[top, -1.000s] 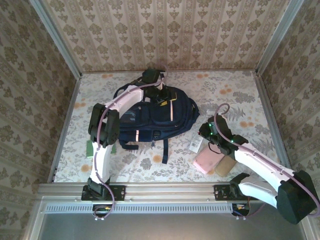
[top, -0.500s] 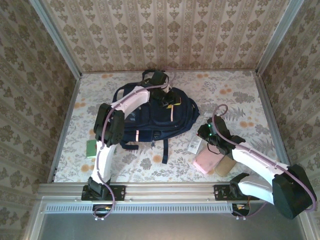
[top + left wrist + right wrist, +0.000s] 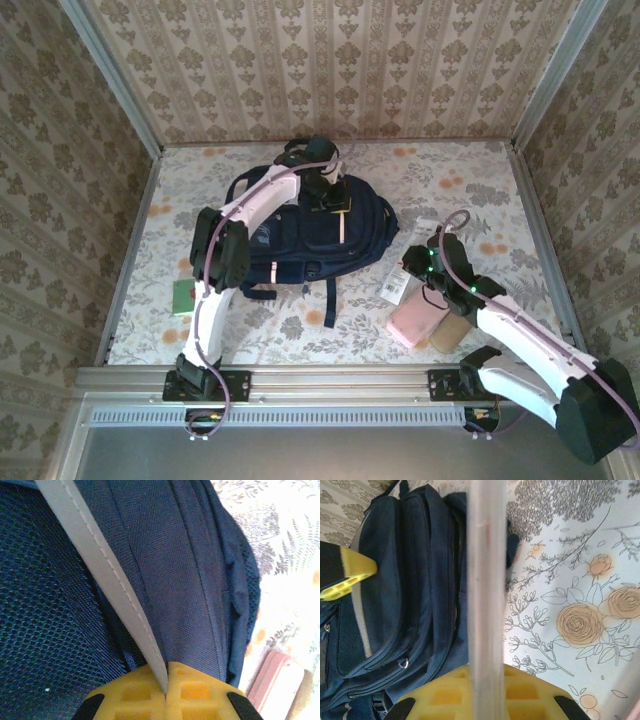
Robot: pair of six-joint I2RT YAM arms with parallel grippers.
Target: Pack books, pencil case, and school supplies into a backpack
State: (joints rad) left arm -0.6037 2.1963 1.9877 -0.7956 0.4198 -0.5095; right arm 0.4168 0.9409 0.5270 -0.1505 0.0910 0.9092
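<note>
Between the yellow pads of the left gripper (image 3: pixel 166 692) a pale grey-white stripe (image 3: pixel 110 585) is pinched tight, with the jaws together on that flat sewn trim. The stripe belongs to the large navy blue fabric backpack (image 3: pixel 300 235), which lies flat in the middle of the flowered table cover (image 3: pixel 420 180) with its straps trailing toward the arms. The cloth is woven and soft, with open mesh beside the trim. A pinch here will probably raise only the top layer, which suits pulling an opening wide but not moving the whole bag. For that, the bag looks bulky and floppy enough to need a seam or strap.

The right gripper (image 3: pixel 482 680) is likewise closed, clamped on a thin pale strip seen edge-on. This is judged to be the long flat white packet (image 3: pixel 484 570), taken near its middle just to the right of the backpack. Whether it is clear of the table cannot be told. It looks light and bendy, so it may droop or twist when held near its middle, and its smooth face could slide.

Nearer the arm's base lie a pink rectangular soft pouch (image 3: pixel 413 322) and, touching it, a tan flat pouch (image 3: pixel 452 330). Both look squashy and are best gripped across the short side. A small green booklet (image 3: pixel 183 296) sits well apart at the left edge. It is thin and would need a grip on its edge.

The red print on the packet and a light patch on the backpack are both too small to read.
</note>
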